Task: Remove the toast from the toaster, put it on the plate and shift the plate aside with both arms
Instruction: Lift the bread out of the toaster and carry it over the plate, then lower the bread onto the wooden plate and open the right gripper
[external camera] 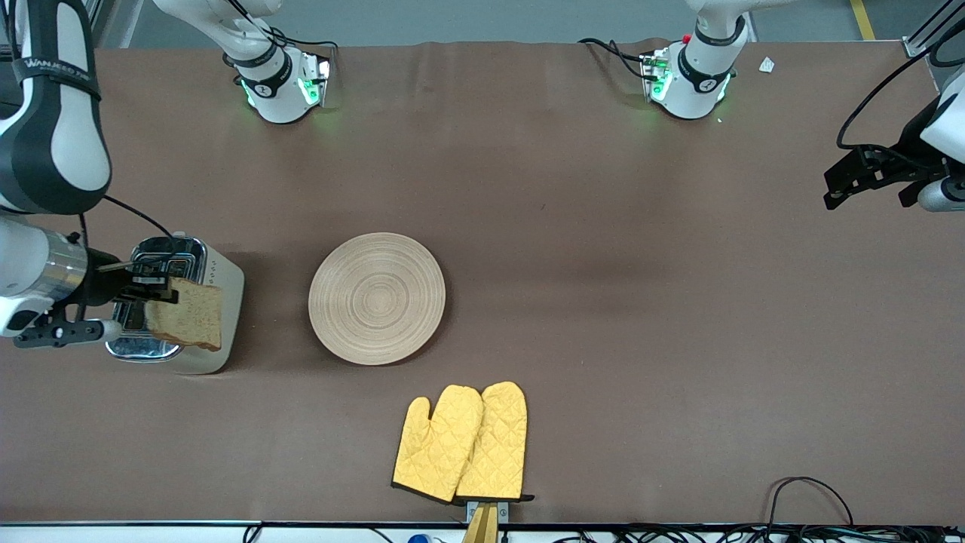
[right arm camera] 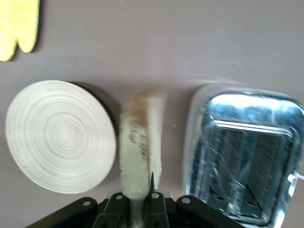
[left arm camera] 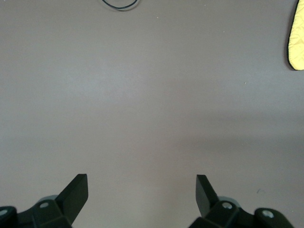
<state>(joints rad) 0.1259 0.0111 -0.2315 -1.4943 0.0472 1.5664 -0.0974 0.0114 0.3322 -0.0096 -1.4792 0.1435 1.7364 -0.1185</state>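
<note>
My right gripper point(external camera: 160, 292) is shut on the toast point(external camera: 186, 313), a speckled tan slice held on edge in the air above the toaster point(external camera: 219, 302). In the right wrist view the toast point(right arm camera: 140, 152) stands edge-on between the fingers, with the toaster point(right arm camera: 247, 152) on one side and the plate point(right arm camera: 59, 135) on the other. The round beige wooden plate point(external camera: 377, 298) lies on the table beside the toaster, toward the middle. My left gripper point(external camera: 848, 181) waits open and empty in the air at the left arm's end of the table; the left wrist view point(left arm camera: 142, 190) shows mostly bare cloth below it.
A silver toaster with two slots stands at the right arm's end of the table. Two yellow quilted oven mitts point(external camera: 464, 445) lie nearer to the front camera than the plate, by the table's edge; one shows in the left wrist view point(left arm camera: 298, 40). A brown cloth point(external camera: 641, 302) covers the table.
</note>
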